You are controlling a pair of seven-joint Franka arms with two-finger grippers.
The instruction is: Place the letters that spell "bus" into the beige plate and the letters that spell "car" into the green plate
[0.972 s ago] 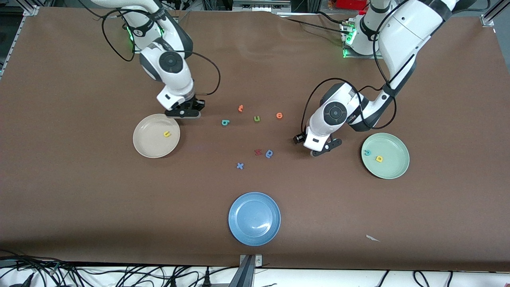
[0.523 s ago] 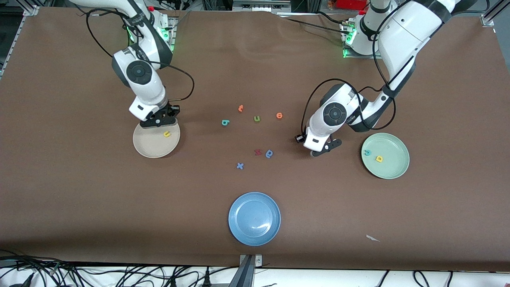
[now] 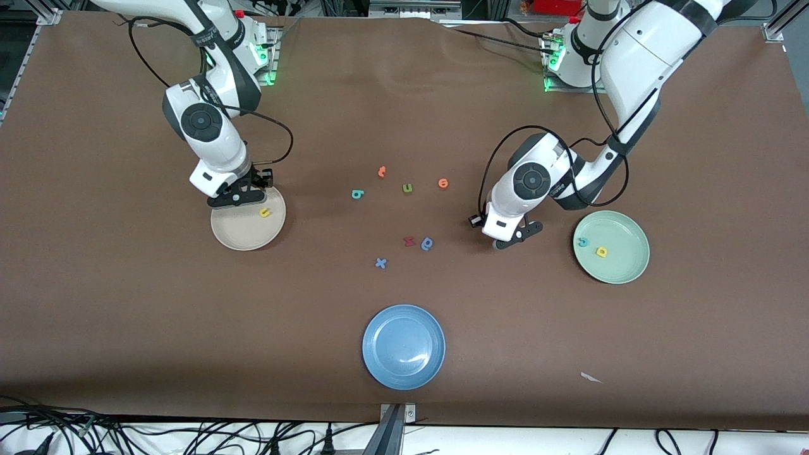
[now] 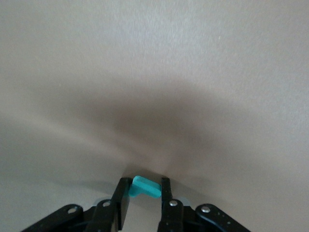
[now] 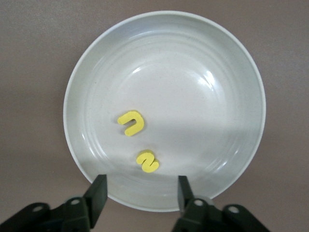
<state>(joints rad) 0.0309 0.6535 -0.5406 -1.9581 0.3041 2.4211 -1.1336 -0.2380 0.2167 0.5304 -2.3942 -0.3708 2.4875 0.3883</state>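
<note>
The beige plate [image 3: 240, 232] holds a yellow "u" [image 3: 265, 213]. In the right wrist view the plate [image 5: 77, 87] shows that "u" [image 5: 130, 123] and a yellow "s" [image 5: 147, 161] beside it. My right gripper [image 3: 235, 201] [image 5: 141, 191] hangs open over the plate's rim, holding nothing. My left gripper [image 3: 504, 242] [image 4: 145, 194] is low at the table between the loose letters and the green plate [image 3: 629, 256], shut on a teal letter "r" [image 4: 145, 187]. The green plate holds a teal "c" [image 3: 582, 242] and a yellow "a" [image 3: 602, 252]. A teal "b" [image 3: 358, 194] lies mid-table.
Two orange letters [image 3: 382, 171] [image 3: 443, 183] and a green "u" [image 3: 407, 188] lie beside the "b". A red letter [image 3: 409, 241], a blue round letter [image 3: 428, 243] and a blue "x" [image 3: 380, 263] lie nearer the camera. A blue plate [image 3: 404, 347] stands near the front edge.
My right gripper moved from beside the beige plate to over its rim and opened; the "s" now lies in the plate. My left gripper closed on the teal letter.
</note>
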